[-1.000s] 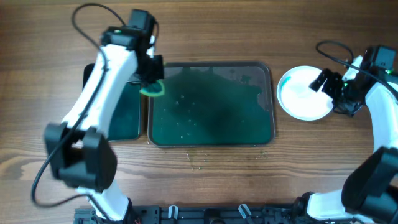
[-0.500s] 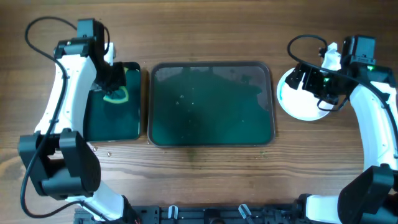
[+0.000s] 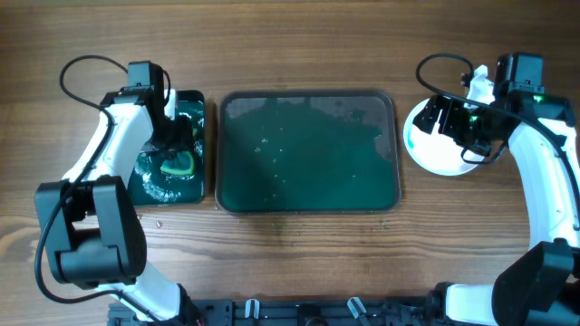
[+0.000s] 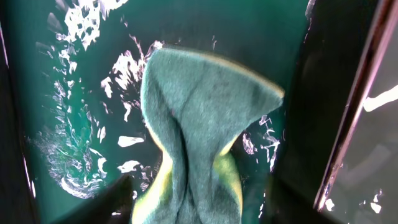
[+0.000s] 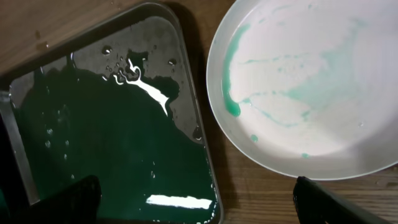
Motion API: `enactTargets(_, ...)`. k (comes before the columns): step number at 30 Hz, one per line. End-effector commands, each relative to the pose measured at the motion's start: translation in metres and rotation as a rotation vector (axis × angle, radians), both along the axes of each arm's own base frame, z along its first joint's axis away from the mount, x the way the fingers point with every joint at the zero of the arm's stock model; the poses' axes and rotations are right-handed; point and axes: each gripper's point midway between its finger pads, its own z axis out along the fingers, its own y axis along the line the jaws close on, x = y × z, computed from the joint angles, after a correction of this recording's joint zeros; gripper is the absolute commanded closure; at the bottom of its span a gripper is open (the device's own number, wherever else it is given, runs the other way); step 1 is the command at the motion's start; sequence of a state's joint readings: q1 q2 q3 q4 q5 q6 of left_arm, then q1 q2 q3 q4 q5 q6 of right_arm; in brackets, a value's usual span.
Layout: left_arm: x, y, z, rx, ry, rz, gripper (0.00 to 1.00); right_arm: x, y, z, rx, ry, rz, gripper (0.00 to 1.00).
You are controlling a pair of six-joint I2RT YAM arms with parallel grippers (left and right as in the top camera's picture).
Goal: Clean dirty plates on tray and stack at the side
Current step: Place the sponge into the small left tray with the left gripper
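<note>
A white plate (image 3: 435, 149) lies on the wood to the right of the tray (image 3: 308, 149); faint green smears cross its face (image 5: 311, 87). The tray (image 5: 112, 137) holds only green water. My right gripper (image 3: 450, 119) hovers over the plate's left edge, open with nothing between its jaws (image 5: 208, 202). My left gripper (image 3: 175, 145) is low over the small sponge tray (image 3: 149, 190). A creased green and yellow sponge (image 4: 205, 124) lies in that tray's water, and my left gripper (image 4: 196, 205) stands open around its near end.
The sponge tray sits close against the large tray's left side. White splashes ring the sponge (image 3: 177, 166). Small crumbs (image 3: 285, 237) dot the wood in front of the large tray. Cables loop behind both arms at the back of the table.
My left arm carried the sponge from the large tray's back left corner to the sponge tray, lowered it into the water and opened. The right arm shifted slightly left over the plate.
</note>
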State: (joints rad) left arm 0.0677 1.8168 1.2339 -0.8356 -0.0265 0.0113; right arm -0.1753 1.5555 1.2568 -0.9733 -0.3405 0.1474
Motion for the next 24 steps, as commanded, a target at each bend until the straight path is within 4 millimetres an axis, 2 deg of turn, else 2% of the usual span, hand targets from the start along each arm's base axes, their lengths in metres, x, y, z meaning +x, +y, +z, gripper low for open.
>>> enactTargets(1,-0.002,0.002,0.018,0.008,0.024,0.0,0.24,-0.002,0.005,0.012,-0.008,-0.032,0.076,0.0)
enactTargets(4,-0.002,0.002,0.055,0.006,0.03,0.002,0.15,-0.008,0.006,0.025,-0.023,-0.052,0.098,0.0)
enactTargets(6,0.002,0.002,0.084,0.002,-0.002,0.037,0.03,-0.013,0.007,0.042,-0.035,-0.09,0.109,0.0)
enactTargets(8,0.005,0.001,0.11,-0.017,-0.05,0.118,0.0,-0.019,0.007,0.061,-0.053,-0.133,0.126,0.0)
enactTargets(11,0.007,-0.002,0.132,-0.048,-0.116,0.181,0.0,-0.036,0.005,0.098,-0.112,-0.214,0.127,0.0)
enactTargets(15,0.006,-0.002,0.136,-0.049,-0.131,0.182,0.0,-0.065,0.007,0.153,-0.166,-0.378,0.113,0.0)
enactTargets(18,0.006,-0.002,0.136,-0.049,-0.129,0.182,0.0,-0.088,0.011,0.186,-0.197,-0.515,0.107,0.0)
enactTargets(24,0.006,-0.002,0.136,-0.049,-0.129,0.182,0.0,-0.139,0.022,0.227,-0.219,-0.708,0.095,0.0)
